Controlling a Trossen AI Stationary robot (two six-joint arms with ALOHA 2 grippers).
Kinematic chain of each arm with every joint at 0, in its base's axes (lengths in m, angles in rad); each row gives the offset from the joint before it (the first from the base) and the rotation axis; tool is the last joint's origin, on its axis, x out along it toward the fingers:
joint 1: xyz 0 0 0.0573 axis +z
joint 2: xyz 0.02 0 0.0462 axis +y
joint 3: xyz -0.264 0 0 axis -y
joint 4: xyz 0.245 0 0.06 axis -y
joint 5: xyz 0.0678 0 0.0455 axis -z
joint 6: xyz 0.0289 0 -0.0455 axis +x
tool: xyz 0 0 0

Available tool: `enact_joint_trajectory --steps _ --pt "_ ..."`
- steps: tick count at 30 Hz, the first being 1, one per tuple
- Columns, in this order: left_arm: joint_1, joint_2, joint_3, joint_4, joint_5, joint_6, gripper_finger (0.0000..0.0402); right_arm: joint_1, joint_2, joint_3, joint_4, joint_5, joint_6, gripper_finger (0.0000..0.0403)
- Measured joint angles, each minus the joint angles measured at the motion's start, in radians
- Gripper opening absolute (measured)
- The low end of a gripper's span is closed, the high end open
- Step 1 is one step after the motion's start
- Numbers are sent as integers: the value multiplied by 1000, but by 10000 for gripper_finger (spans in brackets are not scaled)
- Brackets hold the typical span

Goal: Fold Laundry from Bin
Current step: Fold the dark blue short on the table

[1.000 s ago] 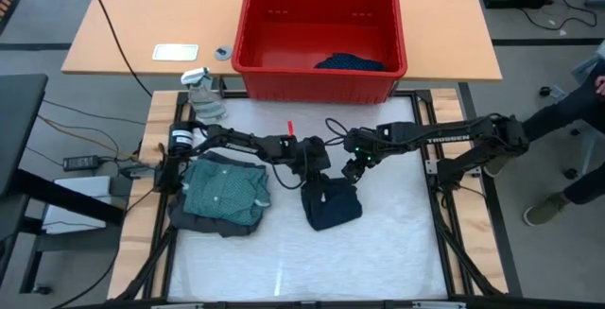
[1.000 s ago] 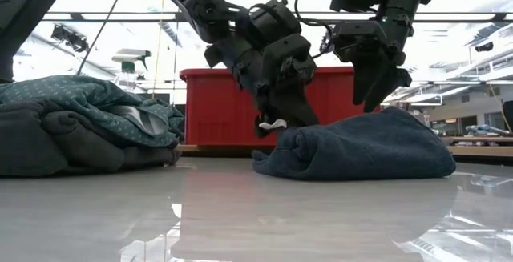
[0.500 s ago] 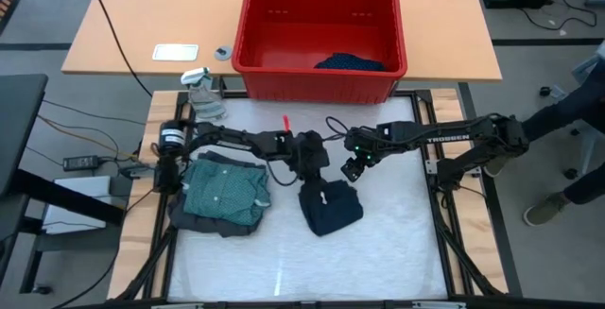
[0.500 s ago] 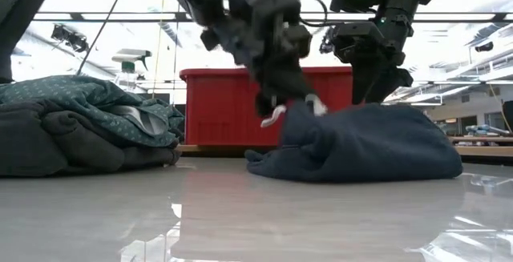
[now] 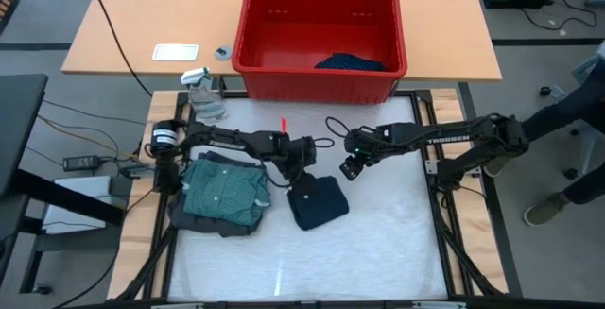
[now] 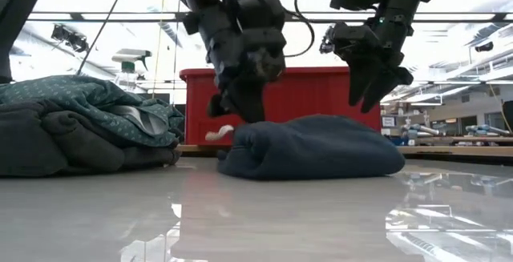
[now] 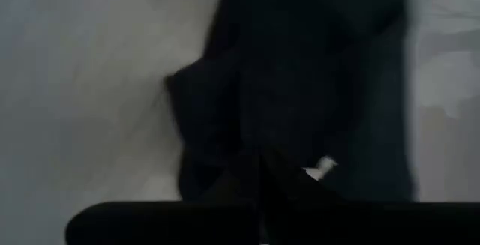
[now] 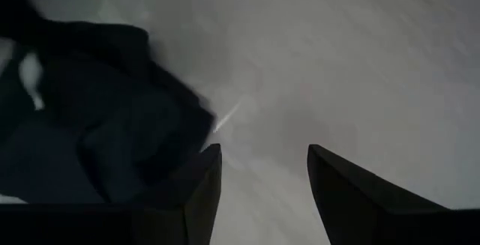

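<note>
**Observer:** Where does the navy piece lie from you right now?

**Me:** The folded navy garment (image 5: pixel 318 201) sits on the white counter (image 5: pixel 378 243), mid-mat, and my left claw (image 5: pixel 301 164) is at its far-left corner, fingers pressed together on a fold of the cloth there. In the low view the bundle (image 6: pixel 313 158) lies flat on the counter and stretches away from that claw (image 6: pixel 240 110) toward my right arm's side.

**Observer:** And the right one?

**Me:** My right claw (image 5: pixel 352 165) hangs above the counter just off the bundle's far-right corner, fingers spread, holding nothing (its wrist view shows bare mat between the two fingers, with the dark cloth off to one side). So the left is the nearer arm, and the only one in contact.

**Observer:** Which way would the next move go?

**Me:** My judgement: toward the folded stack (image 5: pixel 223 194), teal-green dotted shirt on top of a dark grey piece, which lies beside my left arm. The bundle's longer side seems to run roughly across the mat, so a drag leftward from the corner I hold would pull it along its length.

**Observer:** Anything left in the bin?

**Me:** The red bin (image 5: pixel 319 68) on the wooden table behind the mat holds one more dark dotted piece (image 5: pixel 350 62).
</note>
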Motion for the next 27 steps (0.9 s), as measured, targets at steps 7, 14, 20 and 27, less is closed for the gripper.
enact_joint_trajectory --steps 7,14,20,27 --pt "5 -8 0 -11 -32 -121 54 66 4 0 183 -87 9 202" --pt "5 -88 1 -109 -122 -171 92 174 154 -42 504 -101 -28 193" --pt "-26 -138 1 -148 -128 -217 95 200 349 -48 723 -48 -133 180" --pt "-114 -161 1 -128 -148 -302 96 212 420 -39 576 -59 -115 153"
